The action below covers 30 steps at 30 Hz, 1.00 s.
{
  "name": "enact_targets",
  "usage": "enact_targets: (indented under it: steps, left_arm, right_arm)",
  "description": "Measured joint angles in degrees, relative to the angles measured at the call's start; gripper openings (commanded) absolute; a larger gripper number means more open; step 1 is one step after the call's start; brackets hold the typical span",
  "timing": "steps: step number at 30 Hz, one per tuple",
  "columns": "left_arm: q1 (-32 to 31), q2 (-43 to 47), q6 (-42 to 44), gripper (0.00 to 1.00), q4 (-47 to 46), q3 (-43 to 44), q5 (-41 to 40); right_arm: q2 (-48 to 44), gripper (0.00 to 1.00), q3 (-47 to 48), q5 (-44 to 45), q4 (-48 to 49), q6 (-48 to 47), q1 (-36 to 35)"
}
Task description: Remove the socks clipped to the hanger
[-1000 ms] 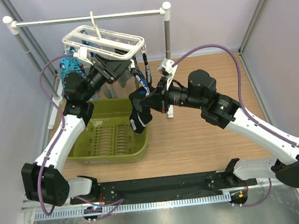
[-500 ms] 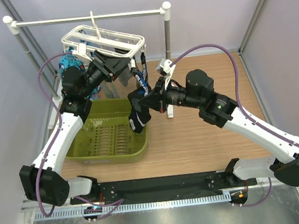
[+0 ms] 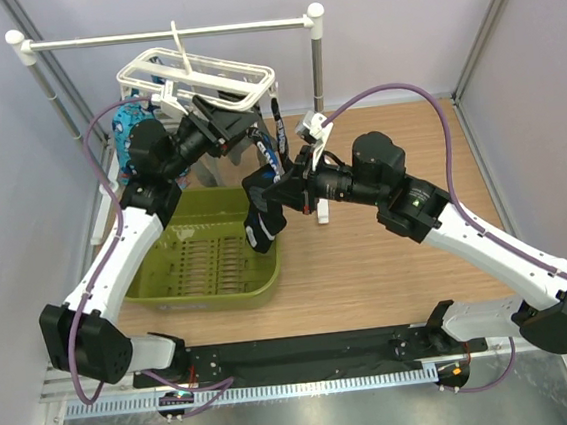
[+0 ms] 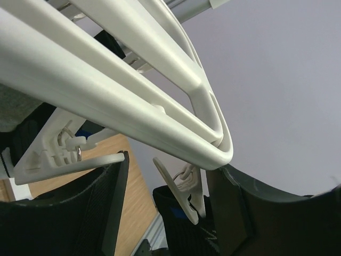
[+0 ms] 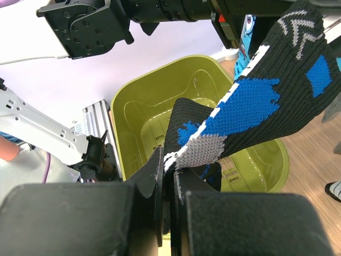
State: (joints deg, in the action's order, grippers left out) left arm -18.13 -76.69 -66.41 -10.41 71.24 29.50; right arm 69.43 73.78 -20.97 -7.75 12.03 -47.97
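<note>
The white grid hanger (image 3: 195, 78) hangs from the rail, and its bars (image 4: 122, 101) fill the left wrist view. My left gripper (image 3: 243, 128) is open just under the hanger's right corner. Its fingers (image 4: 114, 205) straddle a white clip (image 4: 178, 186) without pressing it, and the clip pinches a black sock's top (image 4: 184, 226). My right gripper (image 3: 264, 186) is shut on the black sock with blue, white and grey marks (image 5: 250, 101). It holds the sock's middle over the basket's right rim. A blue patterned sock (image 3: 134, 116) hangs at the hanger's left.
An olive-green basket (image 3: 175, 283) sits under the hanger, also in the right wrist view (image 5: 138, 106). The white rail stand (image 3: 319, 58) crosses the back. The stand's white foot sits near the right arm. Wooden table (image 3: 390, 273) lies to the right.
My left gripper has barely moved, still at the hanger's right corner and the clip. My right gripper has stayed in place, still holding the sock.
</note>
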Motion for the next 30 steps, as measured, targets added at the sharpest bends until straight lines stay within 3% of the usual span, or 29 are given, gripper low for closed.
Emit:
enact_targets:
  steps: [5, 12, 14, 16, 17, 30]
  left_arm:
    - [-0.6, -0.2, 1.1, 0.53, 1.7, 0.9, -0.7]
    - [-0.6, -1.2, 2.1, 0.49, 3.3, 3.4, -1.3]
    - [-0.7, -1.4, 2.3, 0.38, 3.9, 4.2, -1.3]
    - [-0.7, -1.6, 2.6, 0.07, 4.1, 4.7, -1.2]
    - [-0.8, -1.6, 2.6, 0.0, 4.2, 4.9, -1.4]
    - [-0.8, -1.6, 3.9, 0.0, 5.2, 5.4, -2.3]
  right_arm:
    - [0.0, 0.01, 0.0, 0.0, 0.0, 0.0, 0.0]
    - [0.0, 0.01, 0.0, 0.0, 0.0, 0.0, 0.0]
    - [0.0, 0.01, 0.0, 0.0, 0.0, 0.0, 0.0]
    - [0.0, 0.01, 0.0, 0.0, 0.0, 0.0, 0.0]
    - [0.0, 0.01, 0.0, 0.0, 0.0, -0.1, 0.0]
    - [0.0, 0.01, -0.1, 0.3, -1.0, -0.1, 0.0]
